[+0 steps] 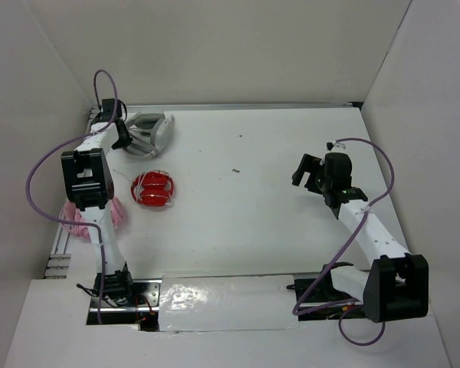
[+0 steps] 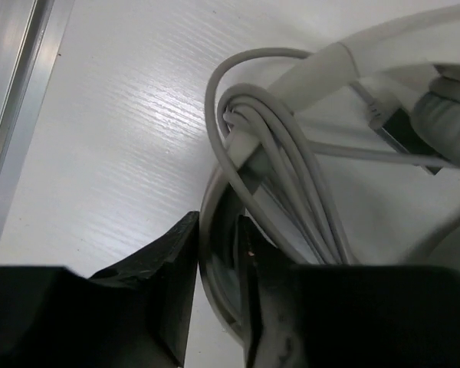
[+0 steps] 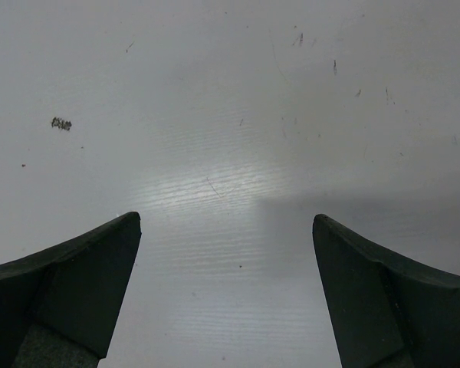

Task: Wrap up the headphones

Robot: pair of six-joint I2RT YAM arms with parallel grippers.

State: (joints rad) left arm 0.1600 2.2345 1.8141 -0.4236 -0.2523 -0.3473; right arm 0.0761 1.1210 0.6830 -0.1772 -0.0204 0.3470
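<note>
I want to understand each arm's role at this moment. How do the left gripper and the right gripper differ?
The left gripper is nearly closed, pinching the rim of the headphones' band; the right gripper is wide open and holds nothing. The left gripper is at the headphones in the far-left corner; the right gripper hangs over bare table on the right. Both are black.

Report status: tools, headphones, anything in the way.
Left tool nearly shut on headphones' band, coils bunched against headphones. Right tool open over table. Red object near headphones, apart, not obstructing.
</note>
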